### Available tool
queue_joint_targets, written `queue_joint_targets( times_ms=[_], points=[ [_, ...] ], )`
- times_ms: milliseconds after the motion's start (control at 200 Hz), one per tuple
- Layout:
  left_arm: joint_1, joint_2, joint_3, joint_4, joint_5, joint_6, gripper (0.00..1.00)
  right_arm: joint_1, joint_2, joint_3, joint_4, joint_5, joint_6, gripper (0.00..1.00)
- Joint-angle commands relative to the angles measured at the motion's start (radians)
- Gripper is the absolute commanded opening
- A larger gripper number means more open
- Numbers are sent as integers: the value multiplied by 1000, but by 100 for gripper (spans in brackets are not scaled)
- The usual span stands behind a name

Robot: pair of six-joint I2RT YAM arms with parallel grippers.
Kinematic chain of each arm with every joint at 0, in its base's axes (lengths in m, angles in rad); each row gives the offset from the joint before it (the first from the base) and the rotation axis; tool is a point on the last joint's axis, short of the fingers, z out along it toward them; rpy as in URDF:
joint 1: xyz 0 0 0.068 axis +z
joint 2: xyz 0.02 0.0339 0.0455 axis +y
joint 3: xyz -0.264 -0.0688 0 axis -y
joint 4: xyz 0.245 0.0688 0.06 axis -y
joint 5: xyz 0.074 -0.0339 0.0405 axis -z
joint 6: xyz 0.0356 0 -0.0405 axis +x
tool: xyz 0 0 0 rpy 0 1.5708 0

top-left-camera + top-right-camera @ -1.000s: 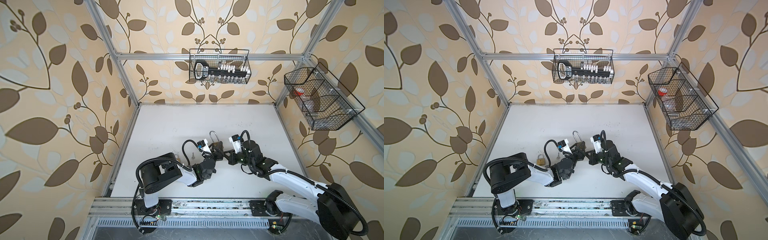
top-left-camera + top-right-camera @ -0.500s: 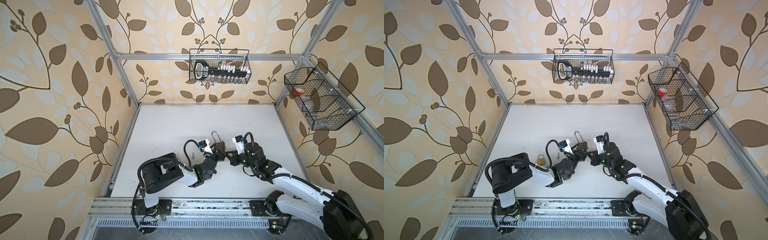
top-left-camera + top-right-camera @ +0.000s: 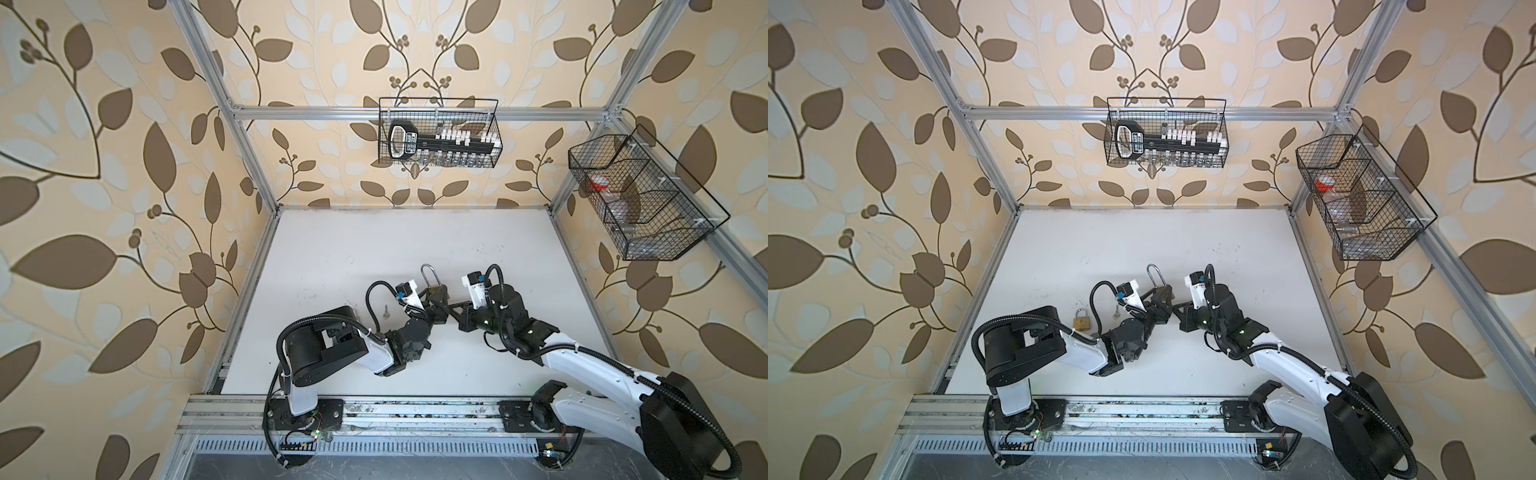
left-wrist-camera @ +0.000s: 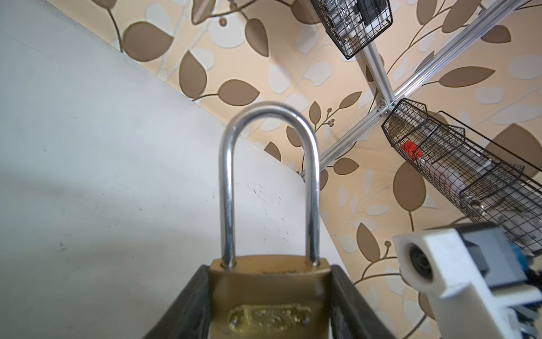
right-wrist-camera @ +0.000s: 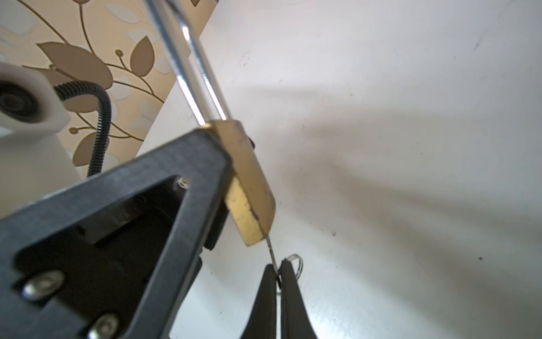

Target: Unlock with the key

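**A:** Which step are we looking at?

**B:** The key-in-lock step. The left tool (image 4: 270, 267) is clamping the brass padlock (image 4: 268, 296) by its two flanks and holding it clear of the tabletop (image 3: 374, 249), a little toward six o'clock of the middle in both top views. The shackle (image 4: 226, 190) is pointing to about twelve o'clock.

**A:** And the other arm?

**B:** The right tool (image 5: 278, 268) is coming in from about four o'clock, its tips pressed together and pinching the key (image 5: 270, 249) by the head. The blade is running up into the bottom face of the padlock. It seems to be in the keyway, though the right wrist view is not showing how deep it is sitting.

**A:** Is the lock opening yet?

**B:** Not yet, I'd say. In the left wrist view both legs of the shackle are sitting down in the body.

**A:** So what is the next move asking for?

**B:** Probably a last push to seat the blade fully, then a wrist roll about the blade's own line while the left tool is bracing the body against the twist. Any sideways lean is risking a bent or slipping key.

**A:** Anything nearby?

**B:** A spare padlock (image 3: 1082, 319) and a loose key (image 3: 1116, 309) are lying at about nine o'clock, well out of the way.
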Motion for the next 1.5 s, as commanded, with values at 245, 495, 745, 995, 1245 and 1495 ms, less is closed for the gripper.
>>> queue_joint_targets(
  times_ms=[245, 495, 745, 995, 1245, 1495],
  points=[
    [-75, 9, -19, -33, 119, 44, 0, -25, -68, 24, 348, 101, -23, 0],
    [-75, 1, -29, -22, 117, 30, 0, -45, -50, 20, 345, 114, -15, 0],
    [-67, -28, -50, -7, 83, 39, 0, -52, -36, 23, 330, 107, -24, 22],
    [9, -85, -101, -22, 14, 12, 0, -68, -97, 14, 165, 162, -38, 40],
    [53, -37, -102, 65, 111, 191, 0, -176, -166, -50, 267, 27, -17, 48],
    [53, 6, -103, 134, 187, 262, 0, -162, -33, -7, 337, -130, 1, 49]
  ],
)
